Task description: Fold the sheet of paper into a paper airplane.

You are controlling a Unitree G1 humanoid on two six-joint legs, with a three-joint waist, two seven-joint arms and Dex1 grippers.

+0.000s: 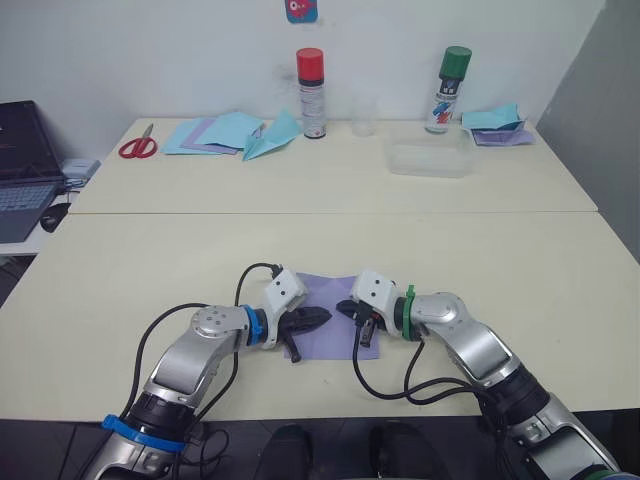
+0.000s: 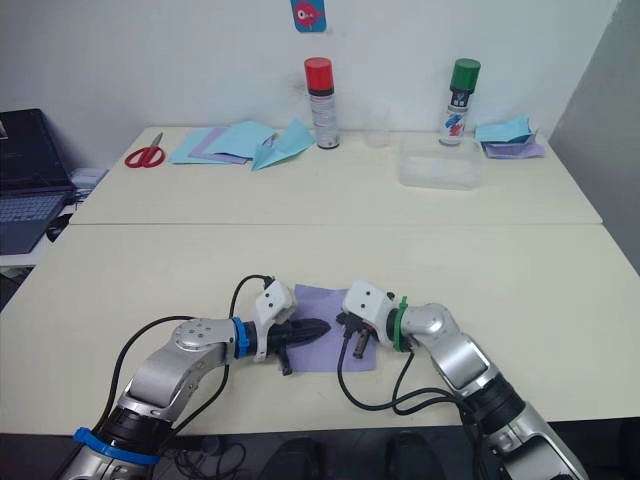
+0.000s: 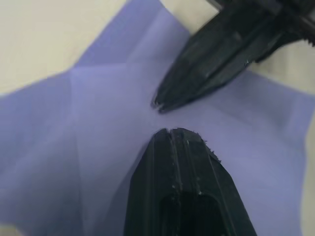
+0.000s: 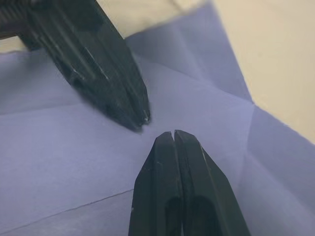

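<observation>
Both hands: my left hand (image 3: 170, 132) and right hand (image 4: 173, 133) are clenched, fingers pressed together, grasping nothing.
Contact: both tips rest on the sheet of paper (image 1: 325, 300), nearly meeting nose to nose.
Paper: flat and creased on the near surface (image 1: 150, 270), between my wrists.
Writing: spray can (image 1: 311, 93) labels at the far edge unreadable.

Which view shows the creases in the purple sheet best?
The left wrist view: the sheet of paper shows several faint fold lines crossing beneath both shut end effectors. The right wrist view shows a few creases too. In the head views the sheet lies flat on the table, creases unreadable, partly hidden by the arms.
</observation>
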